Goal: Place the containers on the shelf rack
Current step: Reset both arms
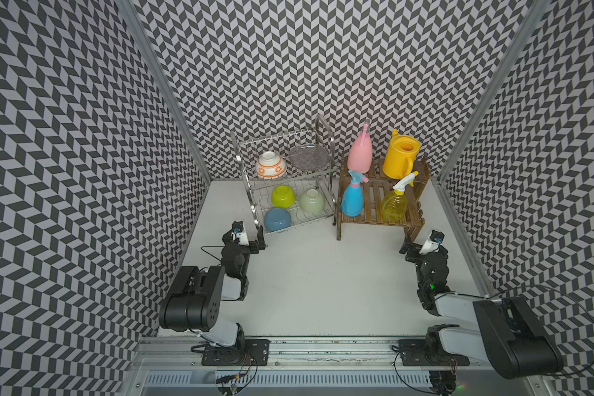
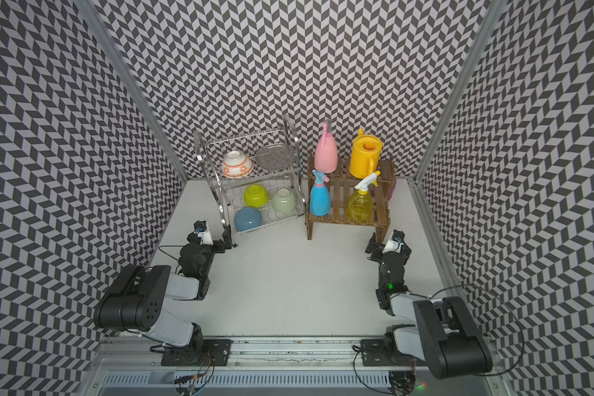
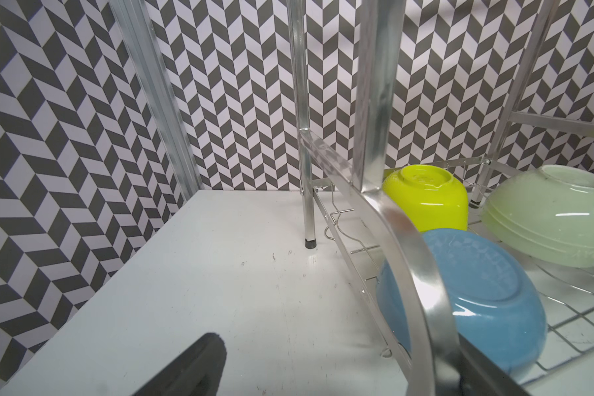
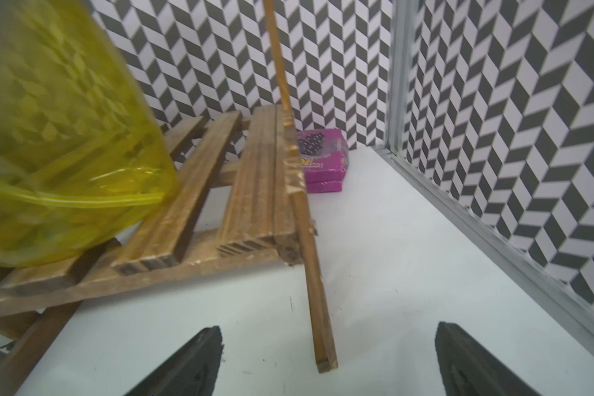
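Top views: containers (image 1: 360,156) all on shelf rack (image 1: 374,205) — placing judged complete; left gripper (image 1: 259,240), right gripper (image 1: 407,248) fingers (image 4: 467,367) spread, empty — right arm still moving at the shelf rack's leg.

Shelf rack (image 1: 374,200) rough dark wood; dish rack (image 3: 374,103) shiny metal; blue bowl (image 3: 477,291) glossy.

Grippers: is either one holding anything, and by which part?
Nothing is held. The left gripper stands open beside the wire dish rack, and the right gripper stands open at a leg of the shelf rack, gripping neither.
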Robot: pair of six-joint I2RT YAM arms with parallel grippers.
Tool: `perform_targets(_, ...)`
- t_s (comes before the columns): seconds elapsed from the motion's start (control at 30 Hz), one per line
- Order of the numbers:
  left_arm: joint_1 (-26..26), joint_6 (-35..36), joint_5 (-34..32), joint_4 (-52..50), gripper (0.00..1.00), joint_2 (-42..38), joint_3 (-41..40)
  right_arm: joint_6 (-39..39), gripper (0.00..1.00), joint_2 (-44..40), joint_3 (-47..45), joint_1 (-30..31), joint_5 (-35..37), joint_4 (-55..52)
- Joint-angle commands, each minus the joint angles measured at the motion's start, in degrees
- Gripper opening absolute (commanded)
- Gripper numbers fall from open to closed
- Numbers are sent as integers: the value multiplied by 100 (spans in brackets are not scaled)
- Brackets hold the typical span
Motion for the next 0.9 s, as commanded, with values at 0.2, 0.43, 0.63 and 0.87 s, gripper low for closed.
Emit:
perform_targets(0.2, 27, -26, -53, 109, 100, -44, 68, -503, 100, 1221, 805, -238, -781, 994)
perform_targets(0.43, 27, -29, -58, 110, 100, -41, 75, -523, 100, 1227, 780, -237, -781, 1092)
perform_targets(0.63, 26, -26, -53, 108, 100, -44, 66, -533, 100, 1209, 788, -229, -792, 1034)
perform_targets(0.87, -15, -10, -152, 164, 100, -57, 29, -537, 100, 1201, 788, -232, -801, 1017)
